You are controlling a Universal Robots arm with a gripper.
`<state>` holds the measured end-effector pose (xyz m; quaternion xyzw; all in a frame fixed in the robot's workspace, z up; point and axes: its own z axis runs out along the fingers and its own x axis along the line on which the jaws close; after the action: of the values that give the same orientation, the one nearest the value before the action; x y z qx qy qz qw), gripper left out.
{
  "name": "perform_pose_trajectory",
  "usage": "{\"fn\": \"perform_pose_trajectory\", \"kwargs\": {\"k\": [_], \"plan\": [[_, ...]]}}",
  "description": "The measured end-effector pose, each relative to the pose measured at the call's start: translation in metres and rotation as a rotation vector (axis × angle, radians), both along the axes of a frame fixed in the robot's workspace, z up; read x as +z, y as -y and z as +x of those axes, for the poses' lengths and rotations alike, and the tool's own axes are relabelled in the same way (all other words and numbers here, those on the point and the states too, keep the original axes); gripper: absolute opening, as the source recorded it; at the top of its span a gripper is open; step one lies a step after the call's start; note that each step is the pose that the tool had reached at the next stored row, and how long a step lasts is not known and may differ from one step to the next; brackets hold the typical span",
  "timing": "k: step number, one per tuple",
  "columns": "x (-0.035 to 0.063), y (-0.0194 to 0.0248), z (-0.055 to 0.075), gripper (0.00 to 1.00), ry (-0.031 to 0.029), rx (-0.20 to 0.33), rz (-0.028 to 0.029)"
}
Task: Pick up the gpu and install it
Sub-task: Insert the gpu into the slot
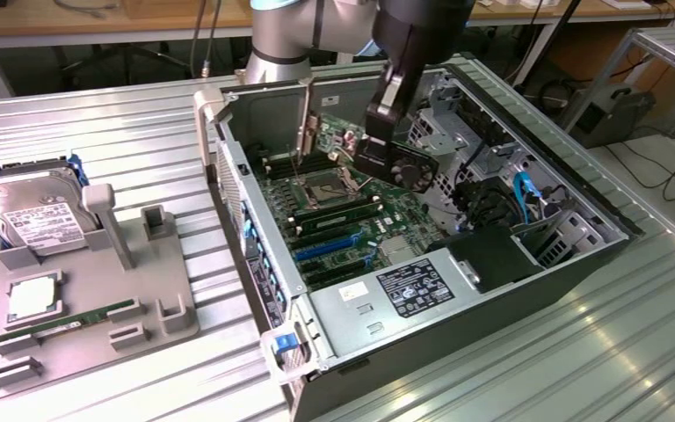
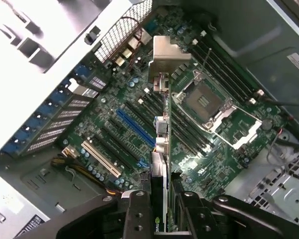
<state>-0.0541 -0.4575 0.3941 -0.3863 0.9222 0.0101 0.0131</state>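
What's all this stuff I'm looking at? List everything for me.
table: one, ribbed silvery metal, under everything
computer case: one, grey and black, side open, middle of the table
motherboard: one, green, inside the case
gpu: one, black with a silvery bracket, held above the motherboard
parts tray: one, grey, on the exterior view's left
hard drive: one, silver with a white label, in the tray
processor chip: one, silvery, in the tray
memory stick: one, green, in the tray
robot arm: one, grey and black, reaching over the case
tool: one, black, closed on the gpu
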Motion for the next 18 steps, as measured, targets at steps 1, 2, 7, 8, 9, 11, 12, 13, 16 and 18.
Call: {"fn": "perform_pose_trajectory", "kwargs": {"k": [1,2,7,8,9,11,12,13,16,18], "plan": [[-0.0005,0.0000,0.000,0.26,0.0001,0.021,-0.0001],[-0.0012,0.0000,0.000,0.26,0.0001,0.048,0.0000],[-0.0043,0.0000,0.000,0.26,0.0004,0.169,-0.0001],[-0.0055,0.0000,0.000,0.26,0.0004,0.210,0.0000],[-0.0063,0.0000,0.000,0.26,0.0005,0.239,0.0000],[-0.0078,0.0000,0.000,0.26,0.0005,0.292,0.0000],[-0.0083,0.0000,0.000,0.26,0.0006,0.311,0.0001],[-0.0090,0.0000,0.000,0.26,0.0006,0.334,0.0001],[-0.0112,0.0000,0.000,0.26,0.0006,0.410,0.0000],[-0.0141,0.0000,0.000,0.26,0.0006,0.491,0.0001]]}}
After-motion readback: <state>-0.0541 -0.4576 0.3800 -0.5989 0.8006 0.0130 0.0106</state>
